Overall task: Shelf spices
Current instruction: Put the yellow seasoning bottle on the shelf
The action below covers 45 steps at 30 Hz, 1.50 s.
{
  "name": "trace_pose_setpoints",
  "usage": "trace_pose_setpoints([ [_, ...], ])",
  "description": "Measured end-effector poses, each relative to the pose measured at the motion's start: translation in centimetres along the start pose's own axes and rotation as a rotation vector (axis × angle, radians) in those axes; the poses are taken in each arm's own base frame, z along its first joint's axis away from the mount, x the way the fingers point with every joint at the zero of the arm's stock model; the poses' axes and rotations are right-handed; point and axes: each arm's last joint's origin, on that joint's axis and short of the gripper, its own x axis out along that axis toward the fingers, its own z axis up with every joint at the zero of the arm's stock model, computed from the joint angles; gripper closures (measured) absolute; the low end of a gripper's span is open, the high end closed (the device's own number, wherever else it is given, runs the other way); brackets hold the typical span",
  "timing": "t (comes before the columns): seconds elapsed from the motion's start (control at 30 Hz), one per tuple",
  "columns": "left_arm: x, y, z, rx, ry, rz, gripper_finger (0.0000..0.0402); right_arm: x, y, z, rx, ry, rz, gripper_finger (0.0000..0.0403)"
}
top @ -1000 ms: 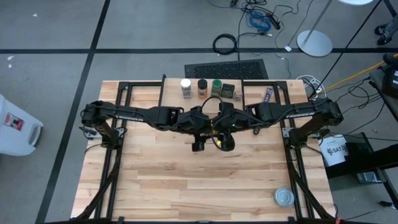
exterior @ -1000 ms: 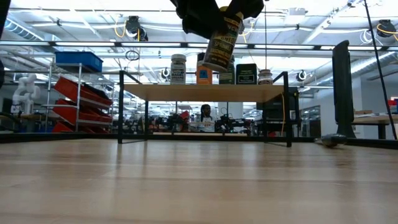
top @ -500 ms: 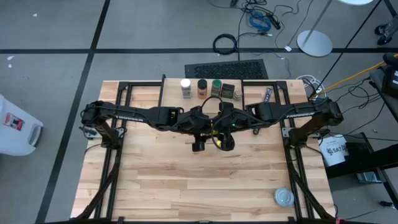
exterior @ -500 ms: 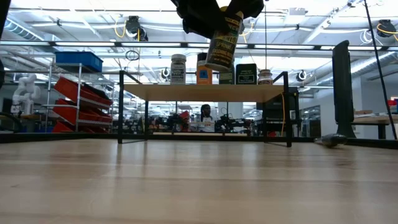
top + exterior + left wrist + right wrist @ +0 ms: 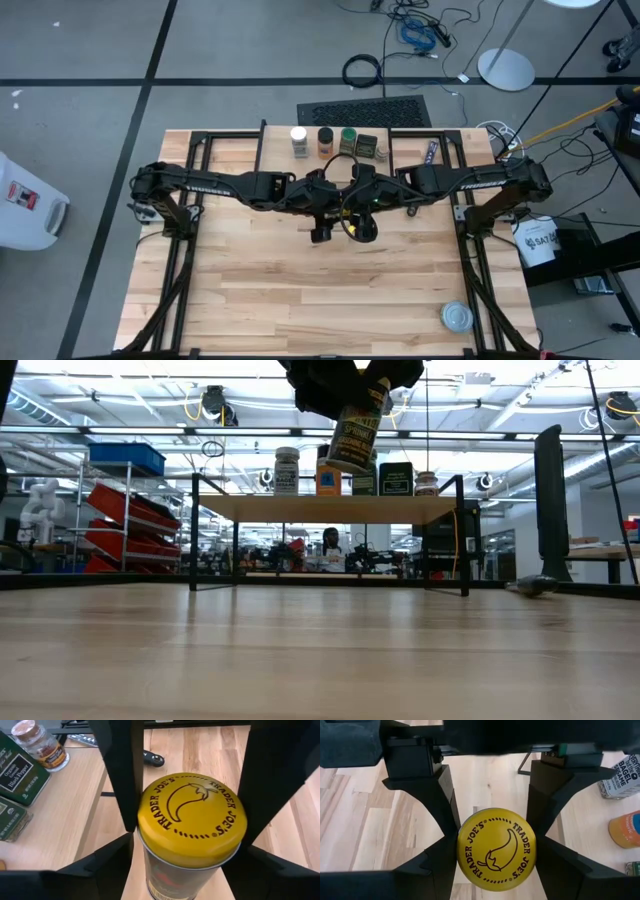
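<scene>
— Which arm has the jar?

— Starting from the left: the left gripper [image 5: 319, 233] is at the yellow-lidded jar [image 5: 354, 432], mid-table and high in the air, but I cannot tell whether it is clamped or has let go. The right gripper [image 5: 363, 231] meets it from the other side, and its fingers [image 5: 434, 800] press the yellow lid [image 5: 496, 849] on both sides, so it is grasping the jar.

— How does the jar hang?

— Tilted, with its base down and to the left and its lid up among the grippers.

— And the shelf [image 5: 250, 506]?

— On the far side of both grippers, and lower than the jar. Its left part is bare. Then come a white-lidded jar [image 5: 286, 470], an orange jar [image 5: 327, 480], a green-lidded jar, a dark square tin [image 5: 396, 478] and a small clear jar [image 5: 426, 482].

— So where should it go?

— Away from us and a little left, I'd judge, and it needs to be stood upright first. Both arms are about equally near.
</scene>
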Motion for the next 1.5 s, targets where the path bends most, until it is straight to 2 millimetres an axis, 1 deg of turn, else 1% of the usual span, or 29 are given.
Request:
trace_pose_setpoints([
  [0.07, 0.0, 0.0, 0.0, 0.003, 0.000, 0.000, 0.0127, 0.0, 0.0, 0.0, 0.000, 0.000, -0.003, 0.0186],
  [0.27, 0.0, 0.0, 0.0, 0.006, 0.002, 0.001, 0.0173, 0.0, 0.0, 0.0, 0.000, 0.001, -0.006, 0.0186],
  [0.37, 0.0, 0.0, 0.0, 0.006, 0.004, 0.002, 0.0185, 0.0, 0.0, 0.0, 0.000, 0.002, -0.006, 0.0186],
  [0.67, -0.1, 0.0, -0.1, 0.005, 0.008, 0.001, 0.0183, 0.0, 0.0, -0.1, -0.003, 0.011, 0.000, 0.0185],
  [1.03, -0.6, 0.1, -0.4, 0.021, 0.051, -0.017, 0.0182, 0.0, 0.1, -0.2, -0.048, 0.022, 0.012, 0.0149],
  [1.13, -1.0, 0.1, -0.6, 0.013, 0.069, -0.016, 0.0182, -0.4, 0.0, -0.2, -0.047, 0.012, 0.013, 0.0148],
  [1.33, -1.8, 0.4, -0.5, -0.015, 0.068, 0.010, 0.0182, -2.4, 0.3, -0.3, -0.052, -0.014, 0.029, 0.0147],
  [1.5, -1.9, 0.4, -0.5, -0.015, 0.069, 0.011, 0.0182, -4.2, 0.9, -0.7, -0.071, -0.030, 0.039, 0.0147],
])
